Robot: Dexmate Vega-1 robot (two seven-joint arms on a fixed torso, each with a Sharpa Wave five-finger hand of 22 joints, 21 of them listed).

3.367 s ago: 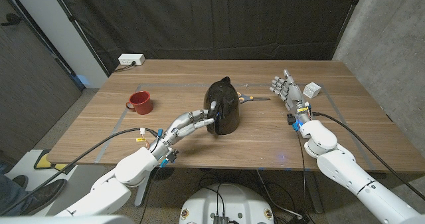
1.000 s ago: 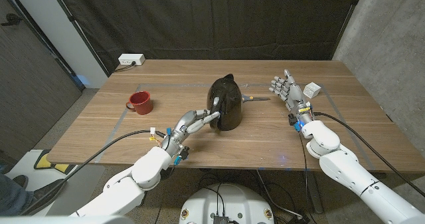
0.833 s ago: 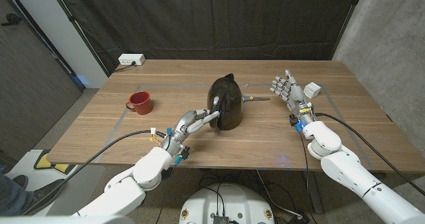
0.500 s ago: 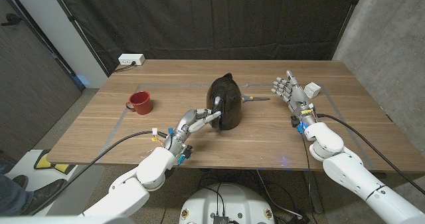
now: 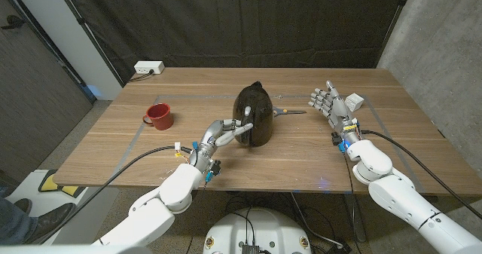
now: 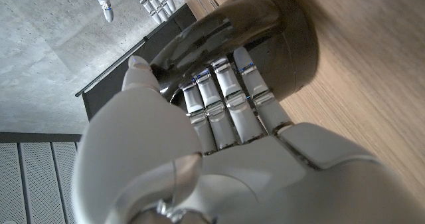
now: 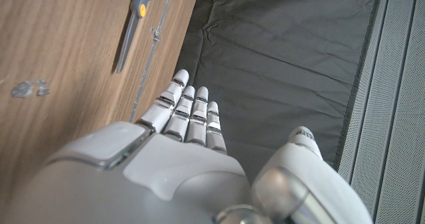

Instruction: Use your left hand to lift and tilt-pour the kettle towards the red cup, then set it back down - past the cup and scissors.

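Note:
The black kettle stands upright on the table's middle. My left hand is at its near left side and holds the handle. In the left wrist view, the fingers lie against the kettle behind the handle, with the thumb on the handle's other side. The red cup stands well to the left. The scissors lie just behind the kettle on its right, partly hidden by it; the right wrist view shows the scissors too. My right hand is open at the right, fingers spread.
A small white cube sits just right of my right hand. A white power strip lies at the table's far left corner. Black curtains hang behind the table.
My left hand has reached further in and closed around the kettle's handle. The kettle has shifted slightly away and to the left. My right hand has drifted a little to the right.

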